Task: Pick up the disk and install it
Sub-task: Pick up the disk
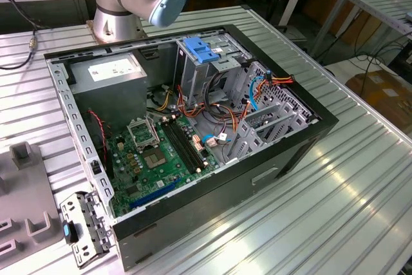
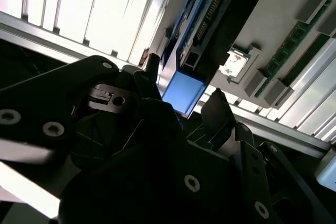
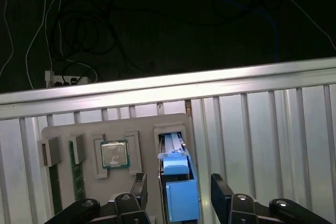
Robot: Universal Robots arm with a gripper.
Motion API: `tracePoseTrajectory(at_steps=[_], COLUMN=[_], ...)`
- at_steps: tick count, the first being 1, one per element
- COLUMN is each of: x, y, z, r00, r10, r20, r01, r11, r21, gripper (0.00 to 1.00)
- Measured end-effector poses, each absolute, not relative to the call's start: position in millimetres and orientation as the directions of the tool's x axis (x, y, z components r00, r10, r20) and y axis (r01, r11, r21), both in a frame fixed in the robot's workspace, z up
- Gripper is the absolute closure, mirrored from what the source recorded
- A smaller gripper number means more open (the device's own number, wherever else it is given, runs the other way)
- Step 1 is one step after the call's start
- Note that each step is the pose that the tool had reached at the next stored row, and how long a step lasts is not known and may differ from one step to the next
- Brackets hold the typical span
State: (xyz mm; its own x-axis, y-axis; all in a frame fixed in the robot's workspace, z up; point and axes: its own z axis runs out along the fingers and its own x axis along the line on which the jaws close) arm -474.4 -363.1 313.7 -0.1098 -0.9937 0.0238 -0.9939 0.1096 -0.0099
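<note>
Blue carrier plastic fills the gap between your fingers (image 3: 139, 186). The disk (image 3: 177, 167) stands on its edge in a slot of the grey tray (image 3: 63, 135), and your gripper (image 3: 177, 183) straddles it. You have the fingers spread wide, one facing each flat side of the disk. In the first wrist view a light strip shows between each finger and the drive, so nothing is clamped and neither finger touches it.

The second wrist view gives you the same arrangement. The blue end of the disk (image 2: 184, 90) lies in the gripper's (image 2: 184, 83) gap, with one dark finger (image 2: 218, 113) close beside it but apart from it.

Outward of one finger, the tray holds a processor chip (image 3: 114, 155) in a square pocket. Further out still, a green memory stick (image 3: 77, 174) lies in its own groove. The tray rests on the ribbed aluminium table (image 3: 262, 124).

In the exterior view the open computer case (image 1: 257, 178) lies on its side on the table (image 1: 360, 210), its green motherboard (image 1: 161, 159) exposed. The arm's base (image 1: 119, 20) stands just beyond it.
</note>
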Motion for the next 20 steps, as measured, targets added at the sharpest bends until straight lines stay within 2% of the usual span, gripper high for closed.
tracePoseTrajectory(at_steps=[9, 20], x=[-474.5, -474.5], y=[-364.3, -364.7], z=[299.6, 298.1], r00=[-0.101, -0.101], r10=[-0.995, -0.995], r20=[0.023, 0.023], r01=[-0.995, -0.995], r11=[0.101, 0.101], r21=[-0.01, -0.011], gripper=[0.4, 0.42])
